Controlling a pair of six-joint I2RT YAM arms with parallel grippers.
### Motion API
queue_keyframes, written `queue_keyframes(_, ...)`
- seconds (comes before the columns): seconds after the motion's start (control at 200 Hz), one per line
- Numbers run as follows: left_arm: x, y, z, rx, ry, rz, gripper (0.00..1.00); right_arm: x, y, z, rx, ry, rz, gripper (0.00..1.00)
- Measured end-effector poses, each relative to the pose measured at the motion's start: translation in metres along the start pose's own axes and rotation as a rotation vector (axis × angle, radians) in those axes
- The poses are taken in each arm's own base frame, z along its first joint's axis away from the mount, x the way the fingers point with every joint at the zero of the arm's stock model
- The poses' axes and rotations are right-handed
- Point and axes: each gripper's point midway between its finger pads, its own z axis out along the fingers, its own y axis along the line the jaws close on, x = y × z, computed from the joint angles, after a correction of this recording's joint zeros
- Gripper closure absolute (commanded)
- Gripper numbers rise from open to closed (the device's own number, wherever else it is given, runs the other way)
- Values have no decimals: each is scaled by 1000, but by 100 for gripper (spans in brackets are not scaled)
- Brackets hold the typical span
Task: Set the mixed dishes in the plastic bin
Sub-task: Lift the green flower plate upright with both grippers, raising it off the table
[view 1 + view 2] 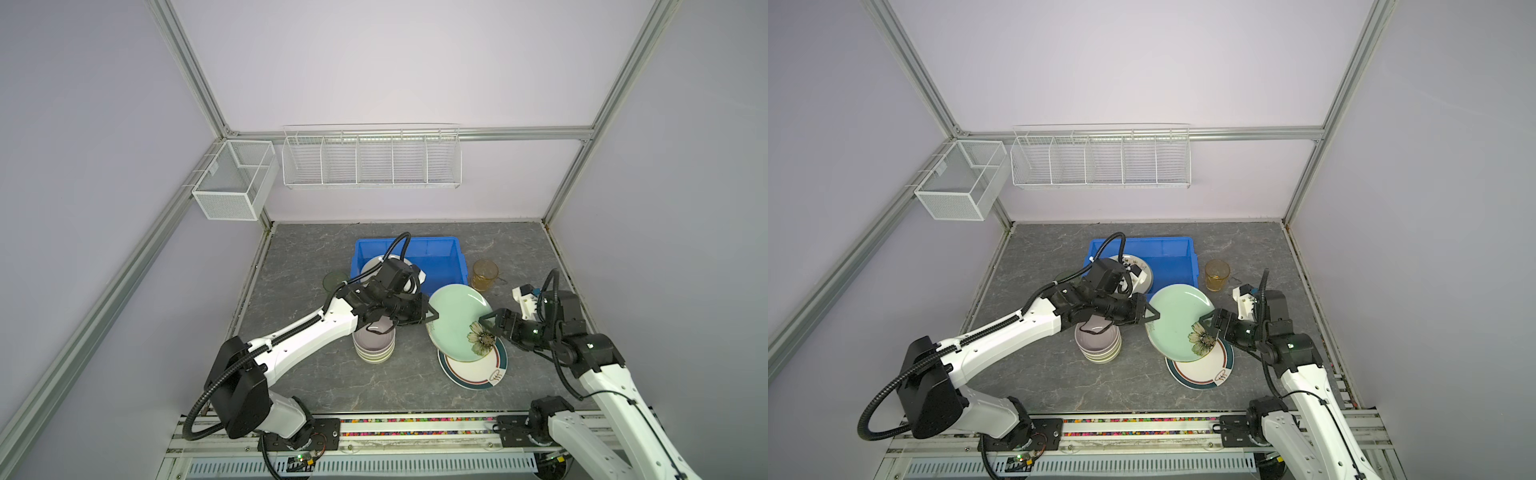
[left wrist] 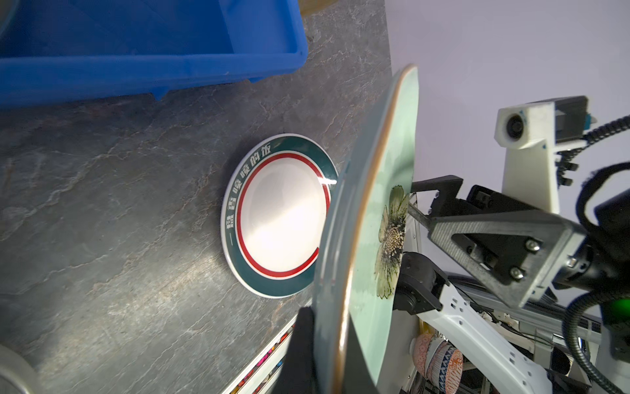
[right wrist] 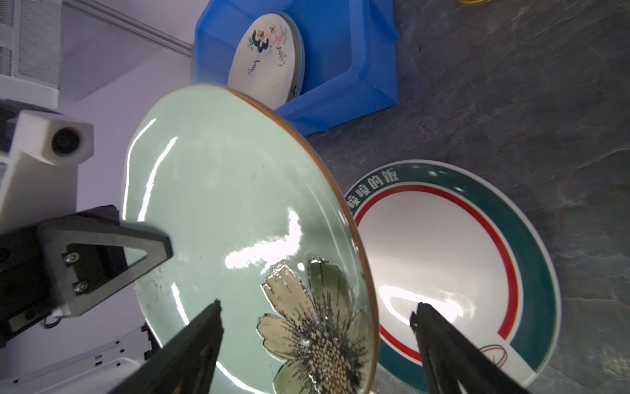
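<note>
Notably, the glossy pale-green plate (image 3: 218, 191) (brown-edged) bears perhaps a daisy.

White characters "喷喷的饭" on the teal-rimmed plate (image 3: 446, 259)

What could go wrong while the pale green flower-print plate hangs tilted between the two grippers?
The left gripper pinches only one rim of the tilted pale green floral plate; the right gripper stands open around the opposite rim, so the plate could pivot or slip. It would likely drop onto the round white plate with teal-red rim below, chipping both.
</note>
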Motion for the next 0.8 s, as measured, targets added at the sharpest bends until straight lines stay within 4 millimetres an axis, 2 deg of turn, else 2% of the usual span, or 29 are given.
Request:
queue_keyframes(0.14,0,-6,-13,34,-12,8,100,-2,20,-2,-101,1,-13,7)
queue_keyframes(0.275,4,-11,-21,57,-12,13,100,-4,37,-5,-191,1,-20,1)
queue_keyframes(0.395,7,-9,-22,66,-6,3,100,-7,51,-9,-259,0,-24,14)
queue_keyframes(0.52,7,-10,-26,85,-13,-12,100,-9,53,-9,-279,-4,-3,36)
queue_keyframes(0.8,0,-18,-32,126,-38,-17,100,-12,56,-10,-295,-9,4,57)
